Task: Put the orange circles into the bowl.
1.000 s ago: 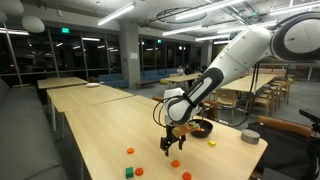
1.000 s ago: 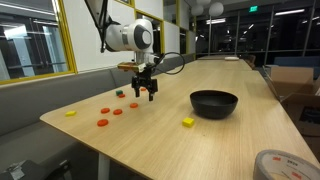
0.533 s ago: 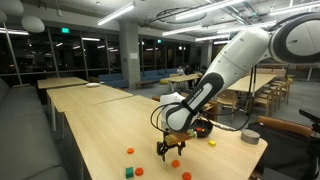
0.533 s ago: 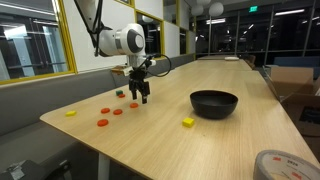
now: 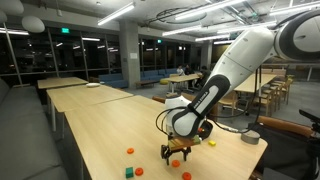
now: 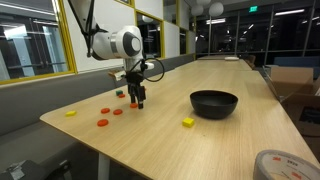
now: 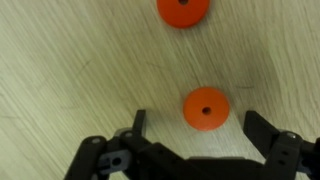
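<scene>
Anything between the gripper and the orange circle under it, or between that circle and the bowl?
Nothing visible. In the wrist view the open gripper straddles the orange circle with nothing between them. In an exterior view the table toward the bowl is bare; the yellow piece lies off that line.

The end effector (image 6: 136, 99) hangs low just beside the orange circles (image 6: 102, 123), well apart from the bowl (image 6: 214, 106).
</scene>
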### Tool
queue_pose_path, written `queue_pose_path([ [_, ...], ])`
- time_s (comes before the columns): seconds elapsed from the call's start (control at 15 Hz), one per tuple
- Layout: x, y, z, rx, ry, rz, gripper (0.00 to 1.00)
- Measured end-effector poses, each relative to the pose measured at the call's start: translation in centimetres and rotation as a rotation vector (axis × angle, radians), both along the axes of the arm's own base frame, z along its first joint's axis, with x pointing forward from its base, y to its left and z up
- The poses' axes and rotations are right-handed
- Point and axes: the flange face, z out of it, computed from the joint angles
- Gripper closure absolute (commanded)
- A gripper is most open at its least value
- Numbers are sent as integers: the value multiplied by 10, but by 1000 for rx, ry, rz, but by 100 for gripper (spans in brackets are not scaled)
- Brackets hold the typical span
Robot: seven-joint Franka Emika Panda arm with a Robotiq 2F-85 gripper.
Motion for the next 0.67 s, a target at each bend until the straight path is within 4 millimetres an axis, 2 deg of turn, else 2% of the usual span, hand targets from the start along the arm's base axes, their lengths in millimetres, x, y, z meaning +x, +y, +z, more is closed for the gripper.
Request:
queue_pose_path([
  [0.4,-6,-6,0,22,-22,-25,0],
  [0.67,-6,-3,9,38,-43,-12,0],
])
